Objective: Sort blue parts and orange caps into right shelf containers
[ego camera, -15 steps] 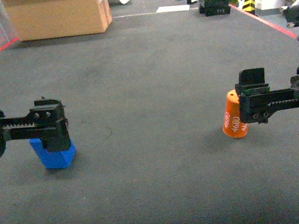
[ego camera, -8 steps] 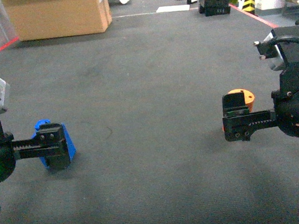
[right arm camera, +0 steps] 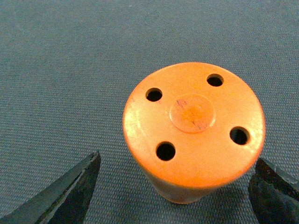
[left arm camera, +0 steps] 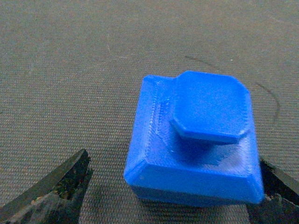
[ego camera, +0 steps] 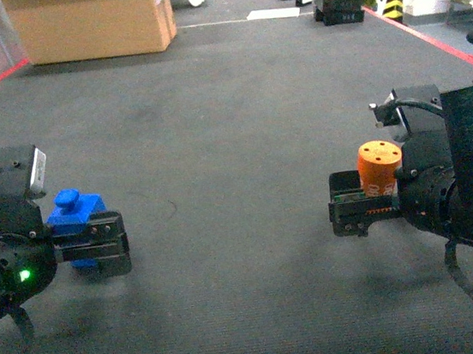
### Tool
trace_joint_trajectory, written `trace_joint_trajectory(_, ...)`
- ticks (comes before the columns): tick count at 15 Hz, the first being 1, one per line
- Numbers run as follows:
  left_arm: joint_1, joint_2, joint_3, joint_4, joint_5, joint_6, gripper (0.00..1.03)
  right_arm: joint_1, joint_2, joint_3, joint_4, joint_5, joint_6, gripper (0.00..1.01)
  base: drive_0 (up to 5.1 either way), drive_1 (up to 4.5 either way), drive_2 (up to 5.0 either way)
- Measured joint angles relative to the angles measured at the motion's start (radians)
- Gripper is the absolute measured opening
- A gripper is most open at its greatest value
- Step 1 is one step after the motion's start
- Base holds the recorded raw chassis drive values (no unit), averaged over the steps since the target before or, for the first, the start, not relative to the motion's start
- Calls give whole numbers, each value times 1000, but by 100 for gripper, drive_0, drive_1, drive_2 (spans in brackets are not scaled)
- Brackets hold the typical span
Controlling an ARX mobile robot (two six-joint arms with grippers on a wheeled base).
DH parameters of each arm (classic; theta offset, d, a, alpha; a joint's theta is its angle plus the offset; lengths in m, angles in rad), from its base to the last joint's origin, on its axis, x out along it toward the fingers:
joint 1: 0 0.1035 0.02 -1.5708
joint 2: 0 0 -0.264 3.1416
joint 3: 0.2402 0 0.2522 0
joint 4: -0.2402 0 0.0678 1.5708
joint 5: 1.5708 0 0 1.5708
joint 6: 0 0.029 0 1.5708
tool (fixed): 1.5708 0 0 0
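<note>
Whole middle of the frame is open dark mat [ego camera: 232,143]. Cardboard box [ego camera: 92,22] blocks upper left, black cases [ego camera: 338,5] sit upper right.

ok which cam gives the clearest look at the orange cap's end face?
Right wrist view: the orange cap fills the frame end-on, showing four holes around a central disc, with a dark fingertip either side. Head view shows it small, at the right gripper. Left wrist view shows only the blue part.

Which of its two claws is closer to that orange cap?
Right. The right gripper has the orange cap between its fingers; the left gripper sits far across the floor, around the blue part.
</note>
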Motion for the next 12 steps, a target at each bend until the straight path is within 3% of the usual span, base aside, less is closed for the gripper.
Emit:
trace_joint_trajectory(5, 2, 32, 50, -4, -46, -14, 96, -1, 37, 38, 16, 69, -13, 97, 0, 0, 0)
trace_joint_trajectory(10, 2, 34, 54, -18, -35, -17, 50, -2, 37, 49, -28, 73, -20, 51, 0, 0, 0)
trace_joint_trajectory(12, 3, 32, 52, -14, -17, -25, 44, -2, 37, 49, -24, 68, -20, 43, 0, 0, 0)
